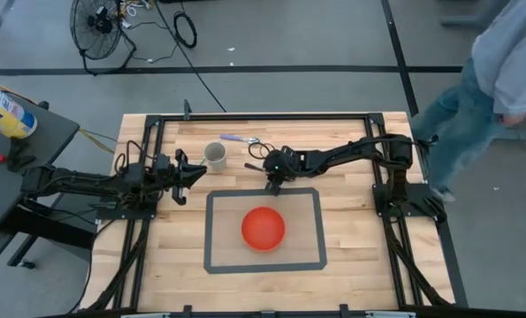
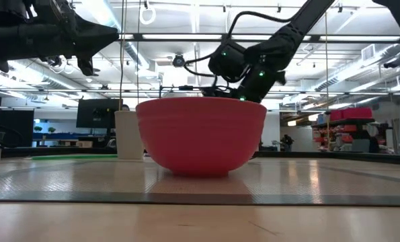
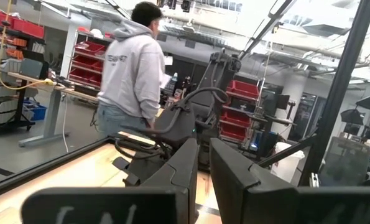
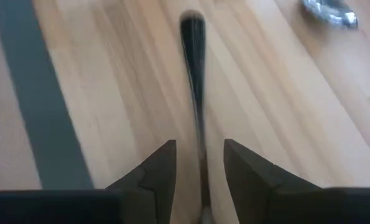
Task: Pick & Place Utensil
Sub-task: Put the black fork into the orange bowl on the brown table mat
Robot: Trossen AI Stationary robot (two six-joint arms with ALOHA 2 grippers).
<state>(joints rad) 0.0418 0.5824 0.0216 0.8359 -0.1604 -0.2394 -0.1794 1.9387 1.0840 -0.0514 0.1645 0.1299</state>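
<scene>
- Right gripper straddles a dark utensil handle; fingers apart, whether they pinch it I cannot tell.
- Utensil lies on the desk, at 12 o'clock of the red bowl, at the taped frame's far edge.
- Step, likely: the grasp. Next: squeeze shut, lift, carry over the bowl.
- Left gripper waits at 9 o'clock, fingers nearly together, empty, by the white cup.

1. Overhead camera looks straight down on the whole table.
2. Low camera sits at tabletop level, close in front of the red bowl (also seen from overhead).
3. Wrist cameras look forward past each arm's fingers.
</scene>
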